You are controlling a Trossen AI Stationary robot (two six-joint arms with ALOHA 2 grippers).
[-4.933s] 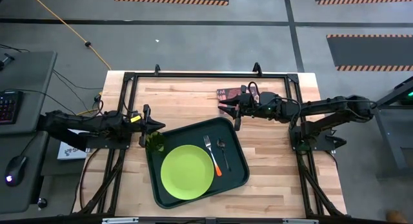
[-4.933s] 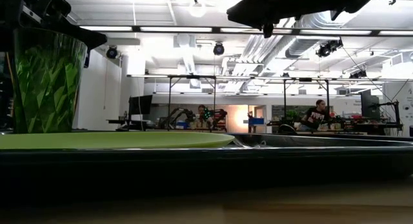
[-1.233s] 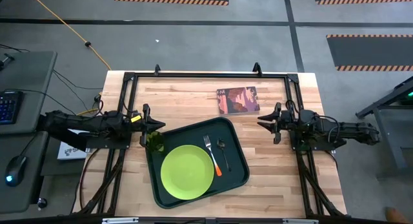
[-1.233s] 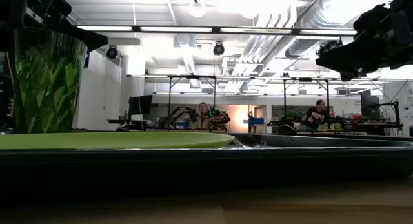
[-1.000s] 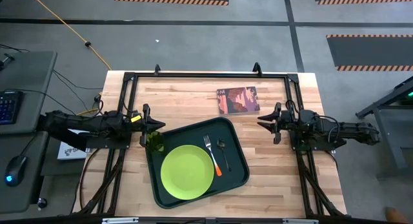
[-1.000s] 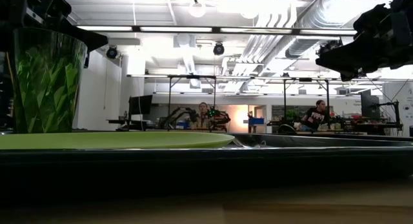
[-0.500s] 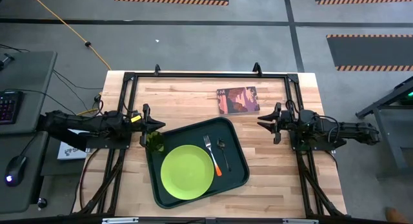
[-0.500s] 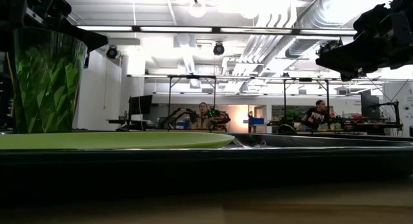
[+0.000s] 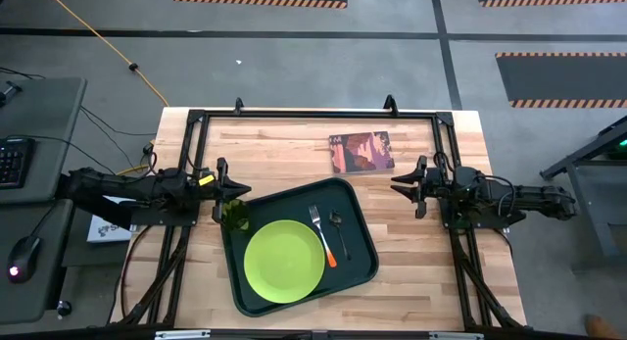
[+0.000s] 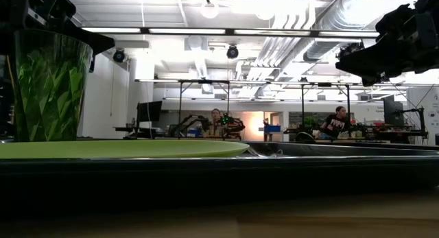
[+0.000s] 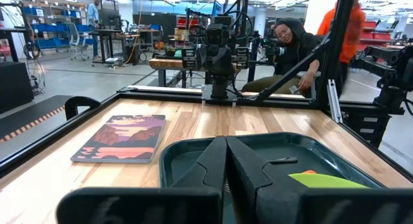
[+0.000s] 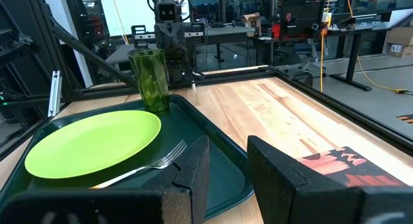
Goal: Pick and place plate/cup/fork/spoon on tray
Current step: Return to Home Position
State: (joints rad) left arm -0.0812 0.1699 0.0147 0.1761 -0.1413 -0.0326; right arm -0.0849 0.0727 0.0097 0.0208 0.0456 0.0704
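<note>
Now on tray (image 9: 359, 254): plate (image 9: 284, 261), cup (image 9: 234, 215), fork (image 9: 324, 235), spoon (image 9: 336, 222).

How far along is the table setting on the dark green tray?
Looks done: the lime-green round plastic plate, translucent dark-green cup, orange-handled metal fork and small dark metal spoon all sit on the dark-green rectangular plastic tray. In hand: nothing; the left gripper is shut by the cup, the right gripper open beside the tray. Left: apparently only parking both arms.

Lime-green plate (image 9: 284, 262), dark-green tray (image 9: 361, 257) and cup (image 9: 233, 215) — orange-handled fork (image 9: 324, 237), reddish book (image 9: 361, 151).
</note>
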